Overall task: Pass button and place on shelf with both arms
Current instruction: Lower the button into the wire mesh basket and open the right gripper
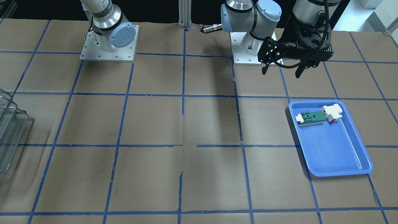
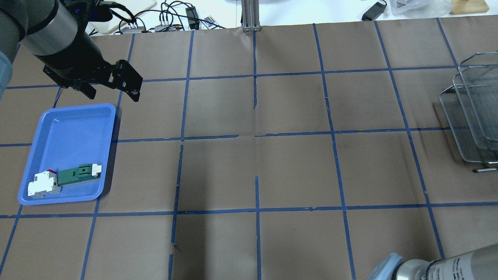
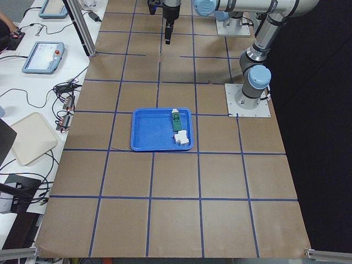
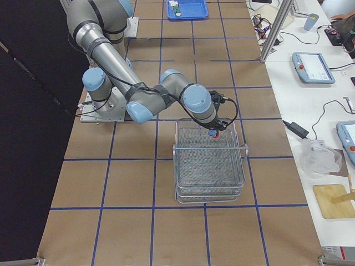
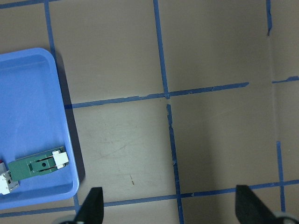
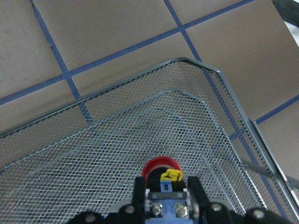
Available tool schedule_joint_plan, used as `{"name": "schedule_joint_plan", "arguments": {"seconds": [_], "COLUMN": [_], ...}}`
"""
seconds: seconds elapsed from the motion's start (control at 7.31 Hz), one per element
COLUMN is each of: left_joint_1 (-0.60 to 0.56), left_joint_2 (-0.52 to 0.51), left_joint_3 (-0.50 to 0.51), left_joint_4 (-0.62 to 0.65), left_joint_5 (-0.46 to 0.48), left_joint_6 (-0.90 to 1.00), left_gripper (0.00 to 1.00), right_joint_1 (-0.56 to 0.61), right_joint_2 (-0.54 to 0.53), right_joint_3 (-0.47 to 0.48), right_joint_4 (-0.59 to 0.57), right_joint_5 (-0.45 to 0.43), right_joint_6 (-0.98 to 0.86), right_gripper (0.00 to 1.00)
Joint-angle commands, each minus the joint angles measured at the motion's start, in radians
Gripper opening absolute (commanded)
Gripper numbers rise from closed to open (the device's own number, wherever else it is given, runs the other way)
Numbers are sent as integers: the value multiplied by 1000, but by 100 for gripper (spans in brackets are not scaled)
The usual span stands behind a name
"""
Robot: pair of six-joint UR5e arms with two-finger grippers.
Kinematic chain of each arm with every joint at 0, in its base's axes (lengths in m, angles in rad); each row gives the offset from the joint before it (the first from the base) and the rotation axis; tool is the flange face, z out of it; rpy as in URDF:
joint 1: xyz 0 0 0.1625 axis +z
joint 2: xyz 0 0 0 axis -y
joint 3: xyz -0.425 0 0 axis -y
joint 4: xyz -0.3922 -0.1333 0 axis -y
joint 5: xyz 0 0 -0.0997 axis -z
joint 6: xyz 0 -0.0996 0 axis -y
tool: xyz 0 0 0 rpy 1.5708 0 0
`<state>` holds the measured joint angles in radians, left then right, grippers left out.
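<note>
My right gripper (image 6: pixel 167 185) is shut on the button (image 6: pixel 161 170), whose red cap points forward past a yellow and blue collar. It holds the button just above the mesh of the shelf's (image 6: pixel 140 140) top tier. The exterior right view shows this gripper (image 4: pixel 215 131) with the button (image 4: pixel 214 133) over the far end of the shelf (image 4: pixel 209 172). The shelf also shows at the overhead view's right edge (image 2: pixel 469 116). My left gripper (image 1: pixel 281 74) is open and empty, hanging above the table beyond the blue tray; it also shows in the overhead view (image 2: pixel 113 96).
A blue tray (image 2: pixel 66 128) on my left side holds a green-and-white connector (image 2: pixel 79 174) and a white block part (image 2: pixel 43 184); the left wrist view shows the tray's corner (image 5: pixel 28 116). Brown paper with blue tape lines covers the table. Operator desks lie beyond the far edge.
</note>
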<state>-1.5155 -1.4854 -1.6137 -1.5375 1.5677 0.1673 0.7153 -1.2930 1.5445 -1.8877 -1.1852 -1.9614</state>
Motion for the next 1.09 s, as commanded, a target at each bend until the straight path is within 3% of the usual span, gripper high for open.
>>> {"name": "schedule_joint_plan", "arguments": {"seconds": [0.0,0.27,0.55,0.82,0.96], "left_joint_1": [0,0,0,0,0], "left_joint_2": [2,0,0,-3,0], "left_joint_3": [0,0,0,1,1], "left_joint_4": [-1,0,0,0,0], "left_joint_5": [-2,0,0,-2,0], "left_joint_6": [-2,1,-2,-3,0], "left_gripper": [100,100,100,100,100], "right_joint_1": [-1,-10,-4,135,229], "right_joint_2": [-2,-2,-56,-161,-213], "right_joint_3": [0,2,0,32,32], "right_joint_4": [51,59,97,101,99], "right_joint_5": [-7,-7,-2,-22,-92], "right_joint_6": [22,26,181,470,645], "right_gripper": [66,71,77,87,87]}}
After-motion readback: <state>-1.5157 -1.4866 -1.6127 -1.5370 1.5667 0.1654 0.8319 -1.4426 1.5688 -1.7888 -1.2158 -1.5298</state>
